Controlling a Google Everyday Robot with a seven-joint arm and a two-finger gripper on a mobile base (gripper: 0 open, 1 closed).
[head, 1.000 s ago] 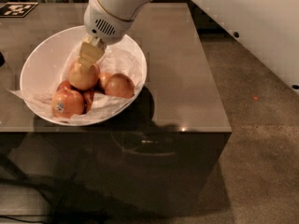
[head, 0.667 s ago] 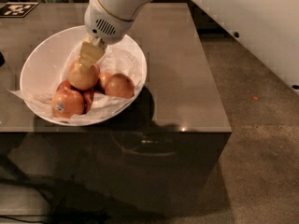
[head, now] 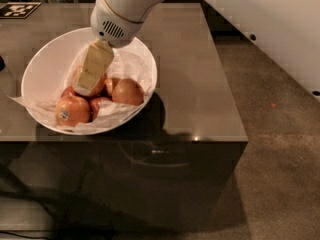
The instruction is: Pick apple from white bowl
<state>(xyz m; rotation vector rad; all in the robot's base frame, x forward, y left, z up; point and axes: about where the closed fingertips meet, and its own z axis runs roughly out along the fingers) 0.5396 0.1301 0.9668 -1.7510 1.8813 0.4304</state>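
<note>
- One apple: round, shiny, pinkish-red blushed yellow; no long axis, stem end hidden.
- One white bowl: paper-lined, holds it.
- One gripper: over the apple; grasp cannot be told.

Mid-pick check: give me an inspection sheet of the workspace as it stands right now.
Surface: glossy grey-brown tabletop; bowl sits near its front left.
Job's things: pinkish-red and yellow apple lies in the wide white paper-lined bowl, directly under the gripper.
Clutter: other apples in the bowl, including a stickered apple at the front; black-and-white marker tag at the far left corner.
Grippers: cream two-finger gripper is lowered into the bowl, down at the apple.
Cables: a thin black cable at the bottom left.
Surroundings: grey-brown concrete floor; white panel on the right.
</note>
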